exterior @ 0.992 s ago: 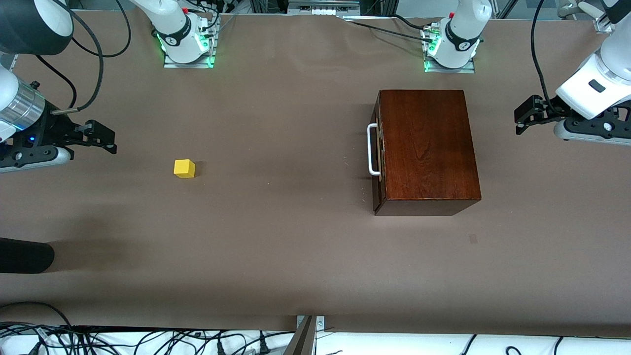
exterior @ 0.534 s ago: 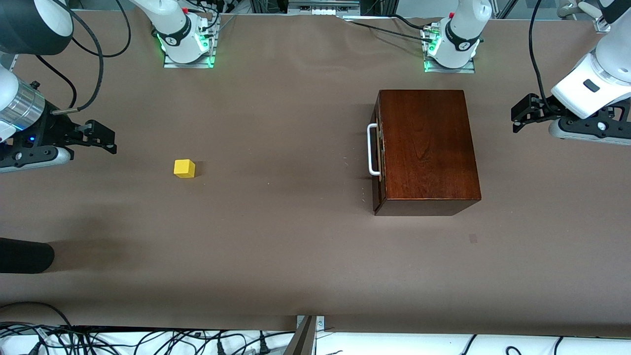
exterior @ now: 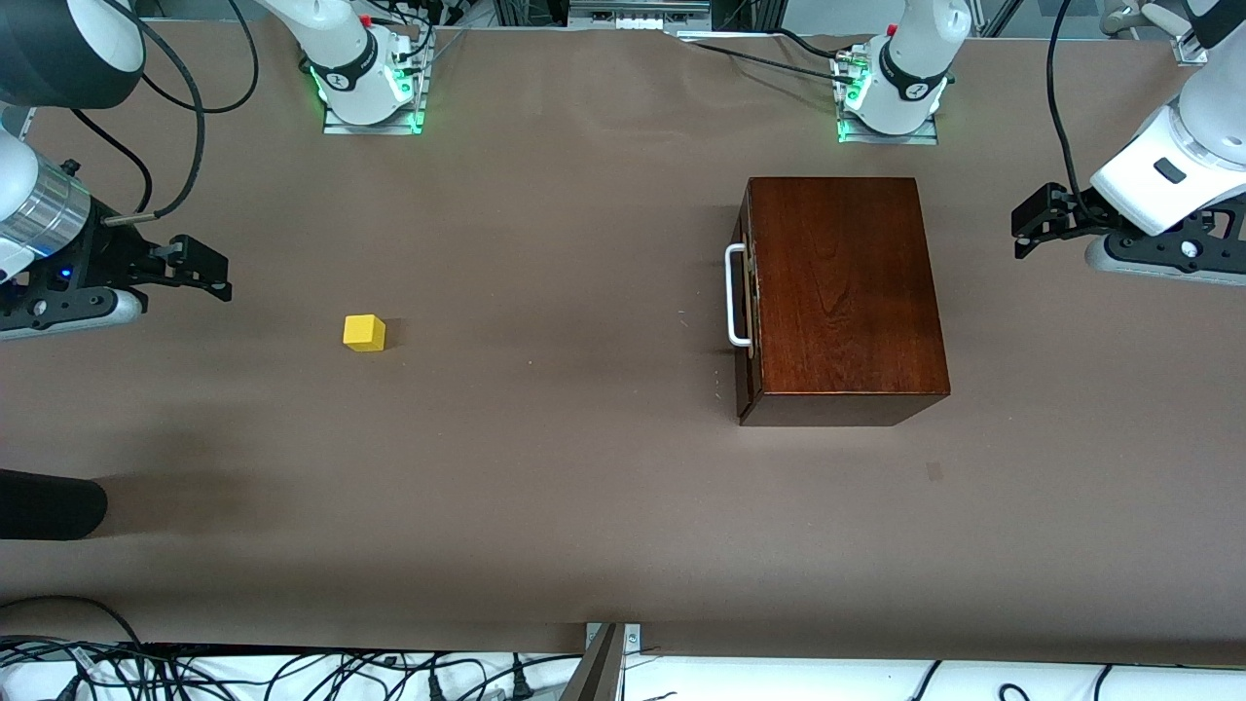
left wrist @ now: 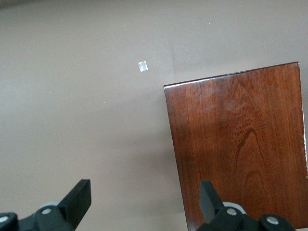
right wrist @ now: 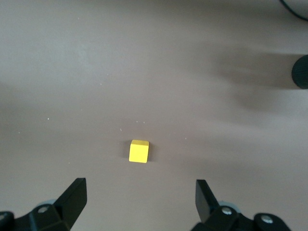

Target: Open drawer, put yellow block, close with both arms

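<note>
The table (exterior: 584, 506) nearest the camera holds nothing of my task. A little farther, toward my right arm's end, the block (exterior: 364, 332) sits alone on the cloth. Toward my left arm's end is the box (exterior: 842, 292). Its drawer (exterior: 745, 321) is fully shut, and the white handle (exterior: 735, 296) faces the middle of the table.

My right gripper (exterior: 200, 273) hangs over the table top toward its own end, fingers apart and holding nothing; the block is near but not under it. My left gripper (exterior: 1034, 222) hangs over bare cloth beside the box, on the side away from the handle. Its fingers are spread wide too, with nothing between them.

I judge that nothing is done yet, so the step in hand is opening the drawer. One of my grippers must reach the handle, close around the bar and pull straight. The other should probably steady the box, because it may slide.
</note>
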Motion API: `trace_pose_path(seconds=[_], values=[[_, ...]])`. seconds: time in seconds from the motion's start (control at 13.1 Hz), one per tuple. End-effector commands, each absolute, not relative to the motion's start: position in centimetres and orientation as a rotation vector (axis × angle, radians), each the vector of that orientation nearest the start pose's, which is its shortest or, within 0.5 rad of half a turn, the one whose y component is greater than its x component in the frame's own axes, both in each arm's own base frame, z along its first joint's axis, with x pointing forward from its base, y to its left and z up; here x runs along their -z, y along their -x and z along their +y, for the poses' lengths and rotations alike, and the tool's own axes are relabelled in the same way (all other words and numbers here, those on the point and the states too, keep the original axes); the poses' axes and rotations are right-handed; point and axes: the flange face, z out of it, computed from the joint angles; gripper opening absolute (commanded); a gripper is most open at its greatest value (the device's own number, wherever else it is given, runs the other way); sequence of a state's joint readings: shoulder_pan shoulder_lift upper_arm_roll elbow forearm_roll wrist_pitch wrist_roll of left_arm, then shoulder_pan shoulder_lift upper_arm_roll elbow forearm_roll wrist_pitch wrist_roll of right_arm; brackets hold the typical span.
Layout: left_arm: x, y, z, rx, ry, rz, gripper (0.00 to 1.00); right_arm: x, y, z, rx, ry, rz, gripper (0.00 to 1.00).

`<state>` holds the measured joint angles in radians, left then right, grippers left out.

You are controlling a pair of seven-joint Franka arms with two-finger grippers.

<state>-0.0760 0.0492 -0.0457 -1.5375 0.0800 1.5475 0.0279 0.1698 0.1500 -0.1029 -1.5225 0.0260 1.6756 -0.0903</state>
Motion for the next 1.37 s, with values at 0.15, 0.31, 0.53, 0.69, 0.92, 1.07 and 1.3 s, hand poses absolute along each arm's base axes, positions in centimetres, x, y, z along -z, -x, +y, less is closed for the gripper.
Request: trace_pose_path(seconds=[0.15,0.31,0.53,0.69,0.92,1.07,1.3], values=[[-61.6,-56.8,-5.5,-0.069,3.05,0.247,1.0,-57.2,-59.9,4.6,-0.054,3.113,-0.251,1.0],[-61.5,-56.7,-5.5,-0.078,3.049,0.245,1.0,-57.2,-59.9,4.6,-0.056,3.113,-0.249,1.0],[-61.6,-56.7,-5.5,-0.076,3.05,0.245,1.0,-57.1,-59.8,4.6,-0.068,3.113,-0.251,1.0],[-61.6,-56.7,-5.7,-0.075,3.048,0.249,1.0,-57.1,-59.8,4.5,-0.07,3.114,-0.254,1.0],[-61.5,-56.6,-5.6,-0.089,3.044,0.246,1.0,-57.1,-59.8,4.6,-0.071,3.117,-0.257,1.0],[-61.6,-56.5,-5.9,-0.091,3.042,0.254,1.0,-57.2,-59.7,4.5,-0.068,3.121,-0.258,1.0],[-60.3,-56.4,-6.9,-0.171,3.02,0.281,1.0,-57.2,-59.7,4.6,-0.066,3.127,-0.261,1.0]])
